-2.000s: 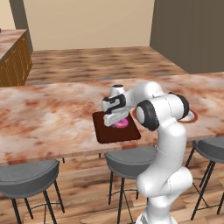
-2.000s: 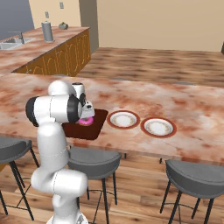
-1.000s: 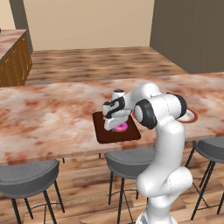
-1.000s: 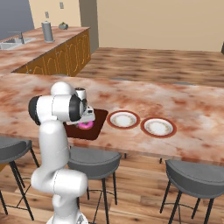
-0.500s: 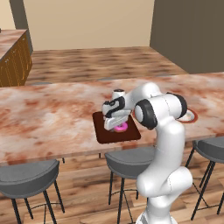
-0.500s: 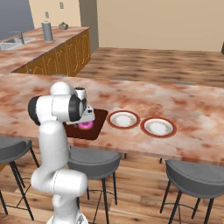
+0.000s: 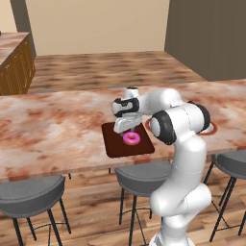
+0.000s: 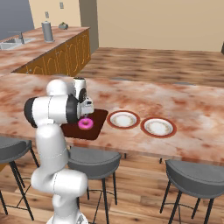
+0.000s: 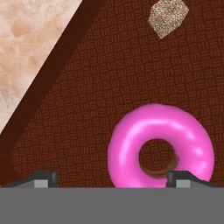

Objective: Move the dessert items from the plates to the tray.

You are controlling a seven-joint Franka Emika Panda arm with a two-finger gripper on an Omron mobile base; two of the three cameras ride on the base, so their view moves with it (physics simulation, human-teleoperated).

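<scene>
The pink-frosted ring donut (image 9: 160,148) lies flat on the dark brown tray (image 9: 87,87), and the tiny tan lump (image 9: 167,16) rests on the tray a little beyond it. My gripper (image 9: 113,178) hangs just above the donut (image 7: 131,139), open, its fingertips (image 9: 43,178) spread wider than the ring and not gripping it. From the right base view, the donut (image 8: 85,124) sits on the tray (image 8: 98,120) under the gripper (image 8: 85,114). The two white plates (image 8: 124,119) (image 8: 158,126) stand to the tray's right, their white centres showing.
The tray (image 7: 113,144) sits near the front edge of the marbled pink countertop (image 7: 53,129). Grey stools (image 7: 29,194) (image 7: 144,175) stand below that edge. A second counter with a sink and a metal canister (image 8: 47,31) runs along the back left.
The jaws have opened wide and let go of the donut, which now lies on the tray. The arm has risen back up off the donut.
</scene>
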